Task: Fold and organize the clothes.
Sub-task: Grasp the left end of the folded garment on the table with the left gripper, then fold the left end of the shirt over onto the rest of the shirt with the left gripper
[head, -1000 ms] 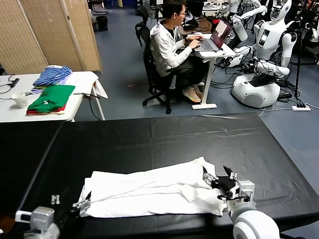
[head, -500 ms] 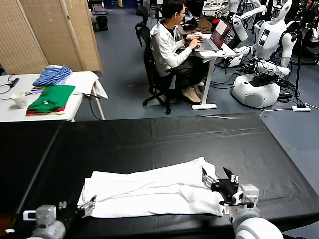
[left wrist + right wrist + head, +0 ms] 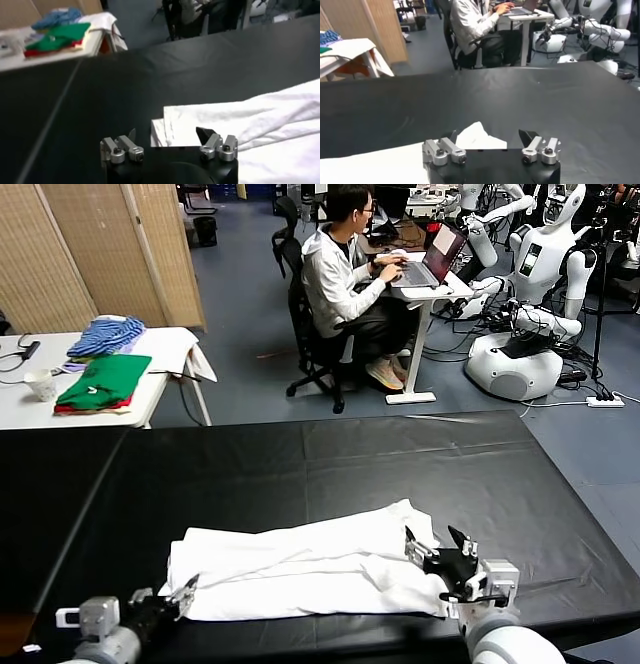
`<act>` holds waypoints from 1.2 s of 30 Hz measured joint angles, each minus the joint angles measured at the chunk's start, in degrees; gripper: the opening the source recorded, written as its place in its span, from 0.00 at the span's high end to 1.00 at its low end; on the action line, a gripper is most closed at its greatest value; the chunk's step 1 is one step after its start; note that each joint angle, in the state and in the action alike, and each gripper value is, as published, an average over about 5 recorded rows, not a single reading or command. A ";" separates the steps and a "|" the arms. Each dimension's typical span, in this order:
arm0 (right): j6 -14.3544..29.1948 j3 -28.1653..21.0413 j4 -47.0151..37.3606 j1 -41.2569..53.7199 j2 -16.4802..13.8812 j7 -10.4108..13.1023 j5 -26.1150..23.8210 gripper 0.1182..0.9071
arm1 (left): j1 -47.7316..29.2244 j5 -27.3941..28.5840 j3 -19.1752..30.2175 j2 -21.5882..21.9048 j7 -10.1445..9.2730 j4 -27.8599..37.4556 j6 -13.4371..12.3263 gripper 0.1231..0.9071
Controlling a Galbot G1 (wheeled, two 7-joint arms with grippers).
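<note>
White T-shirt [image 3: 310, 569] folded plain-side up; print hidden; claws apart.

Both arms low at the black table's [image 3: 330, 464] near edge, left gripper [image 3: 186, 590] and right gripper [image 3: 436, 547] jaws spread wide, holding nothing.

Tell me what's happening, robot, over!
Left gripper open, at one end of the white T-shirt. Right gripper open, at the other end. Shirt folded into a long band on the black table, nothing held. Nothing in the way.
</note>
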 joint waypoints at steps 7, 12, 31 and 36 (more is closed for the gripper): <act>0.00 -0.02 0.14 -0.42 0.16 0.00 -0.28 0.00 | -1.34 6.83 -1.85 1.26 1.24 0.45 -1.47 0.37; 0.00 -0.26 0.14 -0.74 0.50 0.00 -0.54 0.00 | -2.53 13.10 -4.14 2.66 1.24 2.01 -4.95 0.81; 0.00 0.10 0.98 -1.60 0.76 -0.09 -1.05 0.00 | -1.16 29.20 -8.93 5.34 6.73 -2.21 -5.42 0.92; 0.00 0.08 0.93 -1.32 0.83 -0.09 -1.02 0.00 | -2.04 20.48 -7.57 6.31 8.12 -7.56 -0.48 0.92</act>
